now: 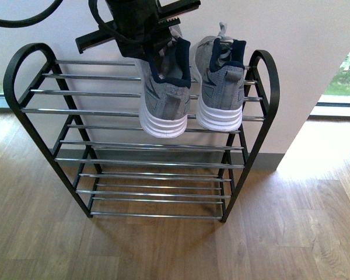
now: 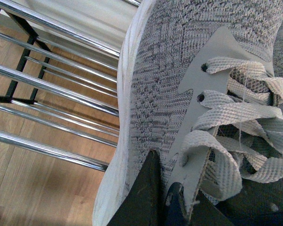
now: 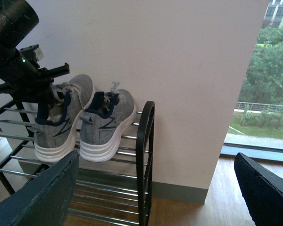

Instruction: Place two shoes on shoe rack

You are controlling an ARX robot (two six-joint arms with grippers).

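Two grey knit shoes with white soles sit side by side, heels toward me, on the top tier of the black shoe rack (image 1: 29, 125). The left shoe (image 1: 163, 102) is held at its navy collar by my left gripper (image 1: 154, 49), shut on the shoe. The left wrist view shows that shoe (image 2: 165, 84) up close, with the dark fingers (image 2: 144, 197) pinching its lace flap. The right shoe (image 1: 220, 87) rests free beside it. In the right wrist view both shoes (image 3: 101, 127) stand on the rack (image 3: 145, 155). My right gripper (image 3: 155, 193) hangs open off to the rack's right, holding nothing.
The rack stands against a white wall (image 1: 303, 52) on a wood floor (image 1: 291, 233). Its lower chrome tiers (image 1: 151, 175) hold nothing. A window with greenery (image 3: 269, 94) lies to the right of the wall.
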